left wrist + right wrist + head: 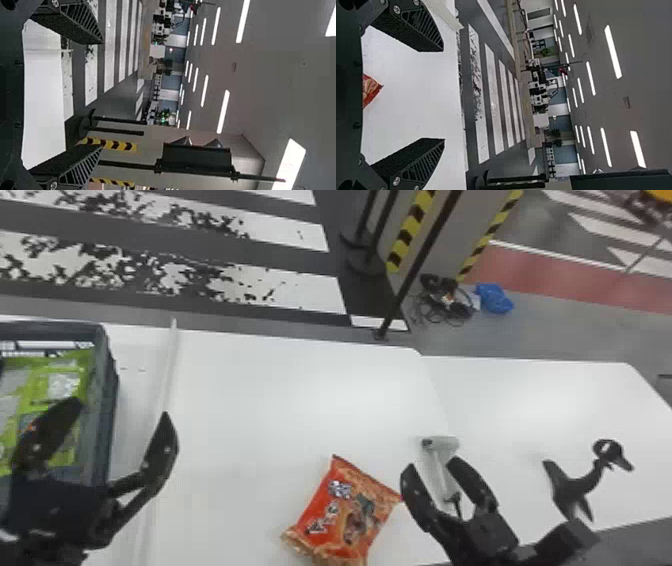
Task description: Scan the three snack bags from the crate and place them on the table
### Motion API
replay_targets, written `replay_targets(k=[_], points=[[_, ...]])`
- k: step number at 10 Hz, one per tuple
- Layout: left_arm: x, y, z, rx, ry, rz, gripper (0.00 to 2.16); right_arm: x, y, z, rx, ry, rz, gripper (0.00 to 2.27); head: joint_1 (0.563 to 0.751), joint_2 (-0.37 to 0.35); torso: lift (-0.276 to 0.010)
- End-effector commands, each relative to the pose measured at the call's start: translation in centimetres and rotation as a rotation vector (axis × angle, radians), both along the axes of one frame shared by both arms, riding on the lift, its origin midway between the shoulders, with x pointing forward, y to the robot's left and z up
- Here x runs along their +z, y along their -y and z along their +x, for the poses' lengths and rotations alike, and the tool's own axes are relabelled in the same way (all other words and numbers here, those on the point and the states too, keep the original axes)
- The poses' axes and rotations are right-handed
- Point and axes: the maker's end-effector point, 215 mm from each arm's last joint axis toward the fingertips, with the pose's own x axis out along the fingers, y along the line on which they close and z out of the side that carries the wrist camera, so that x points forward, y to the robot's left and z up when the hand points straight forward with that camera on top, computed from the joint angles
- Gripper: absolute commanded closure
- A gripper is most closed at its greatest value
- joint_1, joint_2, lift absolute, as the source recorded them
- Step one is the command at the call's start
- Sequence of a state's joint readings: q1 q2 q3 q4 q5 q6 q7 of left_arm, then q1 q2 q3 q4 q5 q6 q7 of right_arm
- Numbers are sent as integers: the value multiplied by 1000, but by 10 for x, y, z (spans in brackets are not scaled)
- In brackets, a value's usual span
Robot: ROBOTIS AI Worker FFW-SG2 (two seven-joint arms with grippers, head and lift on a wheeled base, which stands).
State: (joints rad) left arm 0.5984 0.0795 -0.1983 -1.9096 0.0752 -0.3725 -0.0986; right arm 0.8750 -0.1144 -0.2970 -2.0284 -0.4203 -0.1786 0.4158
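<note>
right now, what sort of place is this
Probably a large indoor hall, perhaps a robotics workshop or demo area. Rows of long white strip lights hang overhead, broad black-flecked white floor stripes resemble a crosswalk, and yellow-and-black hazard bands stand beyond the work area.

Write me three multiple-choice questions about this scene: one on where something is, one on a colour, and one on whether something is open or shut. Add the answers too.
1. Where is the red-orange snack bag?
A) On the floor
B) On the white table
C) Hanging from a pole

2. What is the main colour of the packaging in the crate?
A) Green
B) Blue
C) Pink

3. How is the robot's left tool?
A) Shut on a bag
B) Shut and empty
C) Open and empty

Answers:
1: B, the bag lies on the tabletop in the head view.
2: A, bright green shows inside the crate.
3: C, its fingers stand well apart with nothing gripped between them.
</note>
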Motion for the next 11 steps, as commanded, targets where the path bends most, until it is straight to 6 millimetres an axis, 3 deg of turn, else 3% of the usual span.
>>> replay_targets(k=[1, 3, 5, 7, 9, 11], points=[[0, -24, -6, 47, -27, -9, 66, -17, -15, -3, 43, -34, -35, 93, 695, -349, -37], [-16, -42, -9, 79, -99, -7, 66, -41, -45, -10, 132, -81, -105, 97, 695, -263, -37], [-25, -56, -9, 102, -162, -1, 66, -68, -88, -28, 253, -134, -171, 113, 695, -202, -37], [-20, -67, -12, 118, -170, -4, 66, -86, -127, -40, 349, -159, -232, 120, 695, -95, -37], [-26, -73, -12, 125, -187, -4, 66, -102, -149, -48, 407, -167, -316, 120, 695, -11, -37], [-28, -77, -13, 123, -192, -16, 66, -126, -174, -65, 457, -152, -528, 120, 695, 24, -37]])
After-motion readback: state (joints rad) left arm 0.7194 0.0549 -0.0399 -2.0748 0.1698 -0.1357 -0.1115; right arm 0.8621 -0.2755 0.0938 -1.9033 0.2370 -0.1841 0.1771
